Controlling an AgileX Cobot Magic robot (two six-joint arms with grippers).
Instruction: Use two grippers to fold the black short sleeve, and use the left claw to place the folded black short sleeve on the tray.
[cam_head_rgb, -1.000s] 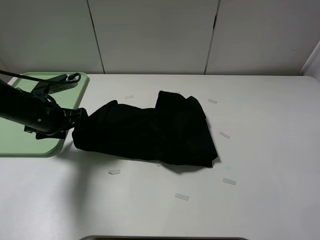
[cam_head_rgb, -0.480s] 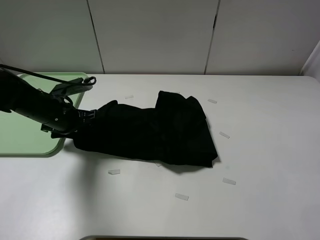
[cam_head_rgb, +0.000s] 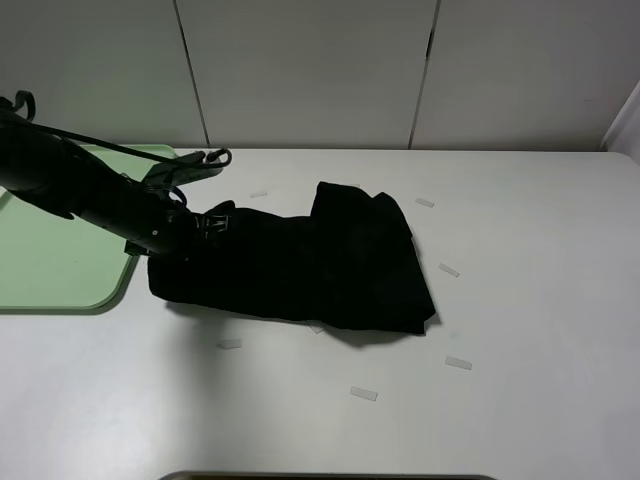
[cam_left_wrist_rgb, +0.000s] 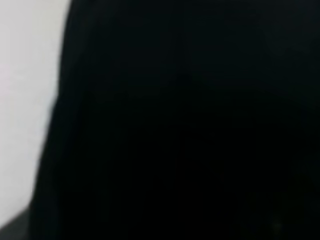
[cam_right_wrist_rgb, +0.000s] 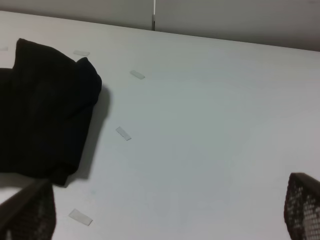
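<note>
The black short sleeve (cam_head_rgb: 310, 260) lies as a folded, wrinkled dark bundle in the middle of the white table. It also shows in the right wrist view (cam_right_wrist_rgb: 45, 105). The pale green tray (cam_head_rgb: 60, 260) sits at the far left, just beside the bundle's left end. My left gripper (cam_head_rgb: 208, 224) reaches across the tray's corner and sits over the bundle's left end. Black on black, its jaws can only just be made out. The left wrist view is almost filled with black cloth (cam_left_wrist_rgb: 190, 120). My right gripper (cam_right_wrist_rgb: 165, 215) is open and empty, off to the right of the bundle.
Several small white tape strips lie on the table around the shirt, such as one strip (cam_head_rgb: 363, 394) in front and another strip (cam_head_rgb: 448, 270) to the right. Grey wall panels stand behind the table's far edge. A dark edge (cam_head_rgb: 330, 476) shows at the front.
My left arm has swung to the right, from the tray's edge onto the left end of the shirt. The shirt itself has hardly shifted.
</note>
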